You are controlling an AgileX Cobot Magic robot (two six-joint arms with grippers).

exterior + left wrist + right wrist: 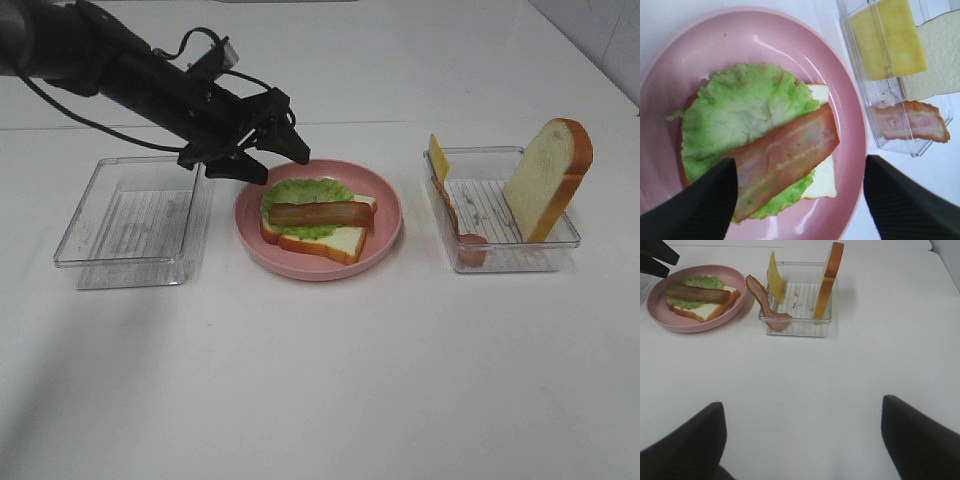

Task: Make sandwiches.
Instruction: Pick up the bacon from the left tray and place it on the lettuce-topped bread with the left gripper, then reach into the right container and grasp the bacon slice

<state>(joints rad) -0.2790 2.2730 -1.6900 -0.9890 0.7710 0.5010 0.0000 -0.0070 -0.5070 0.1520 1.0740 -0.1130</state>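
The open sandwich lies on a pink plate (pixel 388 205): a bread slice (pixel 340 242), green lettuce (pixel 300 190) and a brown bacon strip (pixel 320 213) on top. My left gripper (pixel 278 162) hovers open just above the plate's back left rim, holding nothing. In the left wrist view its fingers (pixel 700 205) stand wide on either side of the bacon (pixel 785 155), which rests free on the lettuce (pixel 735 110). My right gripper (pixel 802 410) is open over bare table, out of the exterior high view.
A clear tray (pixel 510 258) right of the plate holds an upright bread slice (pixel 548 180), a yellow cheese slice (pixel 438 157) and a spare bacon strip (pixel 468 245) draped over its wall. An empty clear tray (pixel 130 215) sits left of the plate.
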